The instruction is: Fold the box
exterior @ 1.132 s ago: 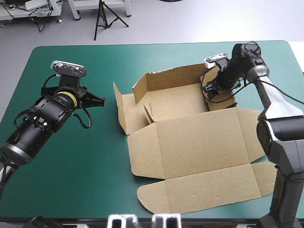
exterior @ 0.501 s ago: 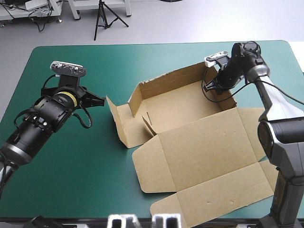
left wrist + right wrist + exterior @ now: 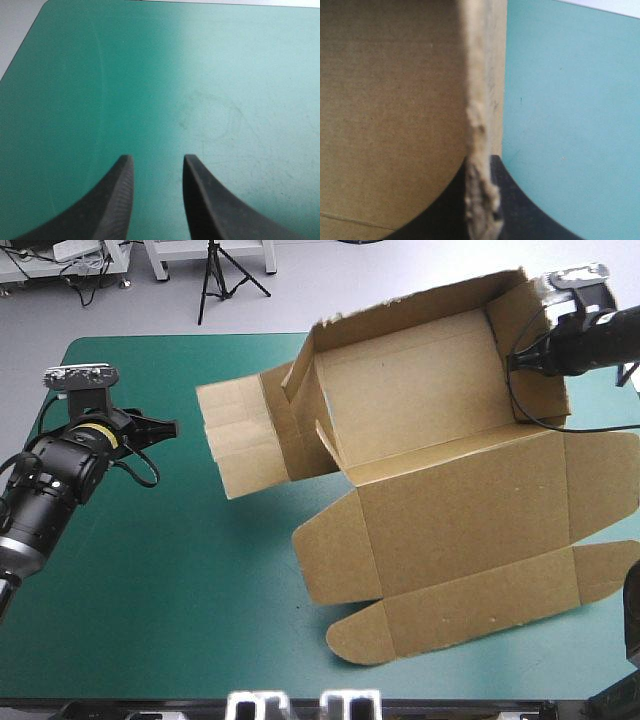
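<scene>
Box now hangs lifted from right gripper, side wall pinched between its jaws. Left gripper stands parted, nothing between. Keep pinch firm, swing slowly.

The table fills most of the high view, its far edge across the top and a rounded corner at upper left. Its teal-green cover lies smooth and plain over the left and lower left of the frame. The box spreads across the right half, casting a dark shadow on the cover at centre. Its rounded flap sits low at lower centre, though whether it touches the cover cannot be told. The left wrist view shows a faint ring-shaped smudge on the cover, well in from a rounded corner.
</scene>
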